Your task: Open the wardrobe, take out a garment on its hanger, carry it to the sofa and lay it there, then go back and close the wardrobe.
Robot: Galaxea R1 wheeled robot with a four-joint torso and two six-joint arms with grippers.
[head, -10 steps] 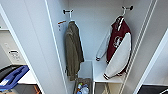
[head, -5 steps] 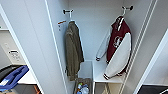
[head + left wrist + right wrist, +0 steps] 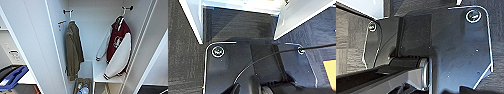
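Observation:
The wardrobe (image 3: 32, 50) stands open in the head view, its white doors swung out to both sides. Inside on the right, the garment (image 3: 117, 42), a maroon jacket with white sleeves, hangs from a dark peg by its thin white hanger (image 3: 123, 12). One white sleeve droops onto a white shelf (image 3: 100, 72). The sofa is out of view. The left wrist view looks down at dark carpet (image 3: 183, 62) and at white panels (image 3: 300, 15) that look like the lower edges of the wardrobe.
An olive-brown coat (image 3: 73, 52) hangs on the left peg inside. Below it sits an open bin (image 3: 82, 87) holding bottles. A blue and black object (image 3: 12, 77) lies low at the left, outside the door. An orange patch (image 3: 330, 72) marks the floor.

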